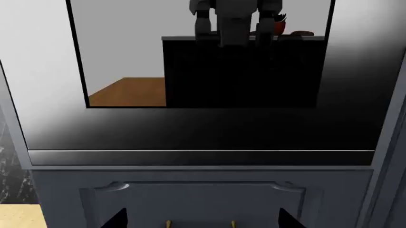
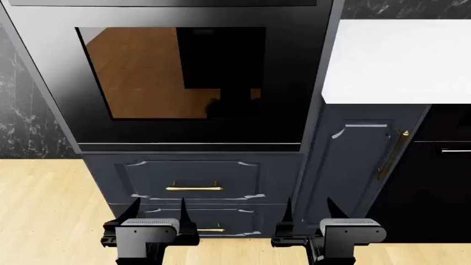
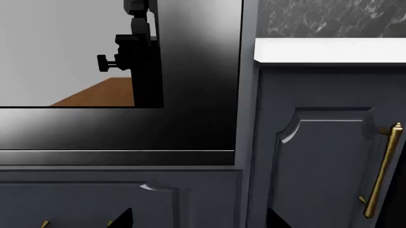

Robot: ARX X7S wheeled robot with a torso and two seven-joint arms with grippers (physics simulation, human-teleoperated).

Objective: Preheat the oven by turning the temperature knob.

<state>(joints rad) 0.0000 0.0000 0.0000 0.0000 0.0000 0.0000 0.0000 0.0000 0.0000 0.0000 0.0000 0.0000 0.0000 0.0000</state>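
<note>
The glossy black oven with its big glass window fills the upper middle of the head view; its top is cut off, so the temperature knob, handle bar and display are out of view. The oven also shows in the left wrist view and the right wrist view. My left gripper is open and empty, low in front of the drawers. My right gripper is open and empty, in front of the cabinet door edge. Only dark fingertips show in the wrist views.
Dark blue drawers with a brass handle sit under the oven. A blue cabinet door with a vertical brass handle stands at right under a white countertop. Black marble wall at left; wooden floor below.
</note>
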